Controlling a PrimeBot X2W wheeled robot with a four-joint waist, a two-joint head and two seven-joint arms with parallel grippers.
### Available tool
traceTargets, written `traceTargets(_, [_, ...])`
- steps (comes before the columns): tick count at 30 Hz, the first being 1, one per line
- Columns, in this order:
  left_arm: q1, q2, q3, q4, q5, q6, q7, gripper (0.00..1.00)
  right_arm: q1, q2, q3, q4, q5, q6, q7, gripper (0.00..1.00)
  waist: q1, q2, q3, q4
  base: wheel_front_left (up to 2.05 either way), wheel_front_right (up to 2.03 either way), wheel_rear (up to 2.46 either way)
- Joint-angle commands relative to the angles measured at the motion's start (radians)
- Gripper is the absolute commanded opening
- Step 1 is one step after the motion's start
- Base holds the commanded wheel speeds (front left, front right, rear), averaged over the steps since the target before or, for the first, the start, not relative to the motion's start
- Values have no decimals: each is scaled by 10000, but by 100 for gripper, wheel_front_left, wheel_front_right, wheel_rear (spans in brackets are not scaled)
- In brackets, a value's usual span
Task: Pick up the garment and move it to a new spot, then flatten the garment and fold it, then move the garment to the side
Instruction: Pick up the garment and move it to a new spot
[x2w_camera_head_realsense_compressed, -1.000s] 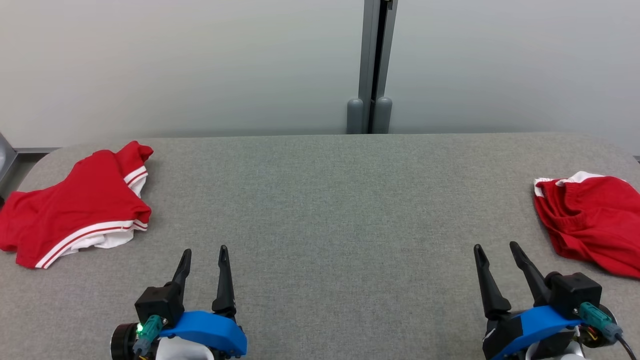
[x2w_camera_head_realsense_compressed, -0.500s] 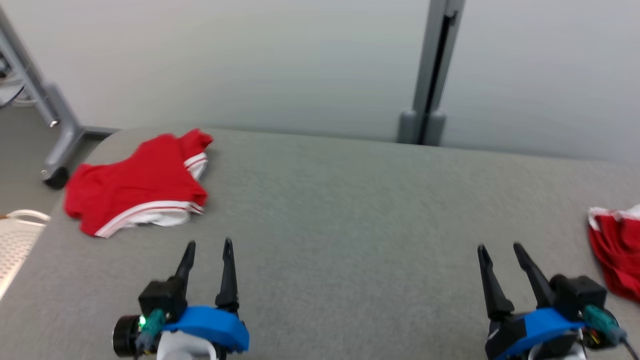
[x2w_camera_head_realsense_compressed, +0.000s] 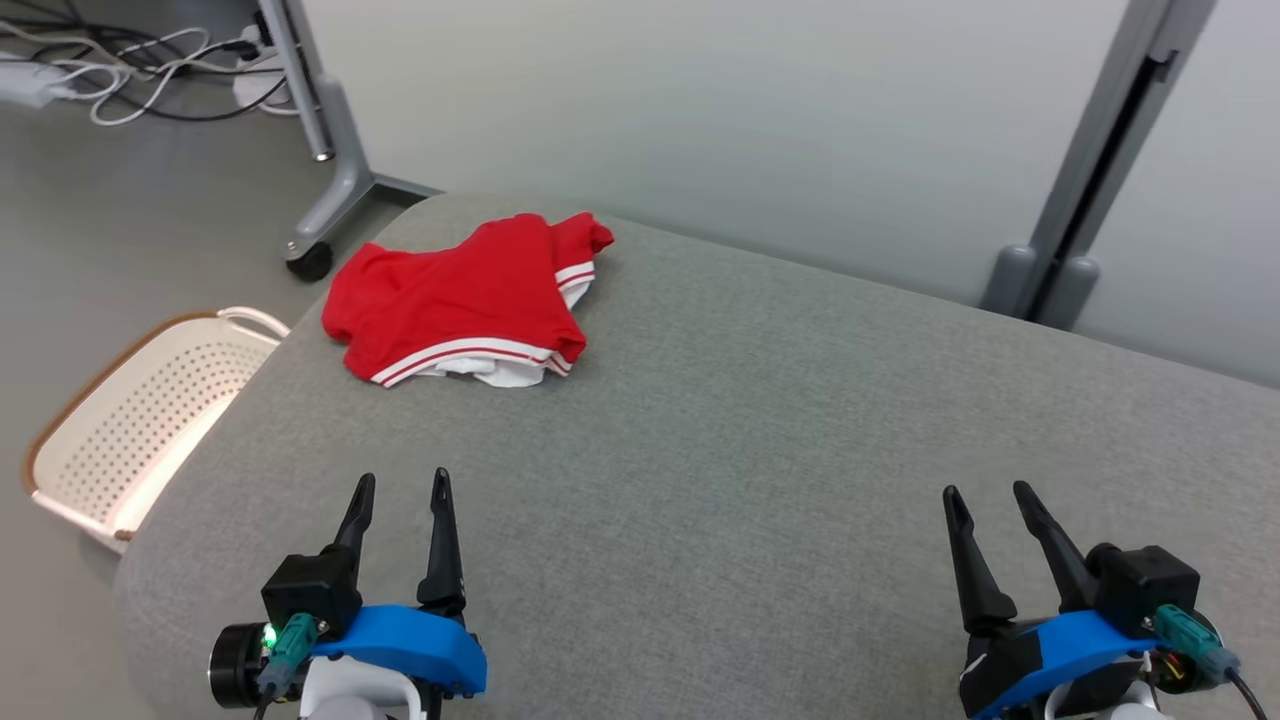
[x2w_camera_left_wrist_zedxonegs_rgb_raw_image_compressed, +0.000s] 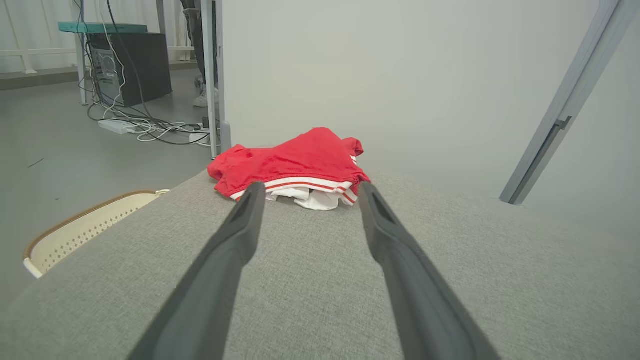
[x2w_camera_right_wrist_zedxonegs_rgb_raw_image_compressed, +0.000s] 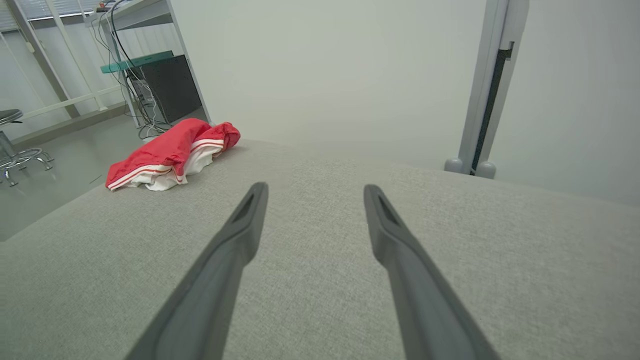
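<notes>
While poised low over grey padded table (x2w_camera_head_realsense_compressed: 750, 420), holding nothing with left pincer (x2w_camera_head_realsense_compressed: 402, 478) or right pincer (x2w_camera_head_realsense_compressed: 985, 490), both spread wide. Crumpled red shorts (x2w_camera_head_realsense_compressed: 460, 295) well ahead of left pincer, touching neither.

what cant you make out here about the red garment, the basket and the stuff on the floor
- Red garment: bunched up; in every view its own top layer hides most of the white part beneath and its full shape.
- Basket: head view, the table edge covers its right side.
- Floor cables: head view, cut off by the top edge.
</notes>
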Motion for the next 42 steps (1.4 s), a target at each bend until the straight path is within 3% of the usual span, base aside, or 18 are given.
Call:
traceTargets(1, [-13,19,17,-16,-48,11,-9,100,-128,-20,17,99,49,1,-51,100,-1,-1,107,162,0,0,0])
traceTargets(11, [32,226,207,-103,-200,114,-15,100,-380,-27,-13,334,-58,1,-186,100,-1,-1,228,135,0,0,0])
traceTargets(17, [-923,968,477,-622,-24,52,318,100,-541,-27,-116,77,-170,1,-93,100,-1,-1,651,-228,0,0,0])
traceTargets(18, [-1630,1392,554,-923,99,-30,601,100,-667,-27,-190,-124,-353,1,6,100,-1,-1,939,-406,0,0,0])
traceTargets(23, [-3447,2208,693,-864,280,-325,1603,100,-864,-26,-320,-410,-660,1,214,100,-1,-1,1545,-797,0,0,0])
traceTargets(27, [-5321,2501,720,-1,-5,-681,3016,100,-1047,-27,-335,-699,-934,1,431,100,-1,-1,2149,-1219,0,0,0])
traceTargets(31, [-6648,2136,569,1260,-271,-798,3937,100,-1120,-23,-353,-993,-1136,1,629,100,-1,-1,2637,-1534,0,0,0])
traceTargets(38, [-7831,1628,402,3711,-499,-632,5096,100,-1438,-24,-344,-1621,-1499,1,949,100,-1,-1,3559,-2028,0,0,0])
traceTargets(42, [-8300,1637,239,4777,-364,-458,5351,100,-1575,-23,-258,-1992,-1652,1,1131,100,-1,-1,4103,-2290,0,0,0])
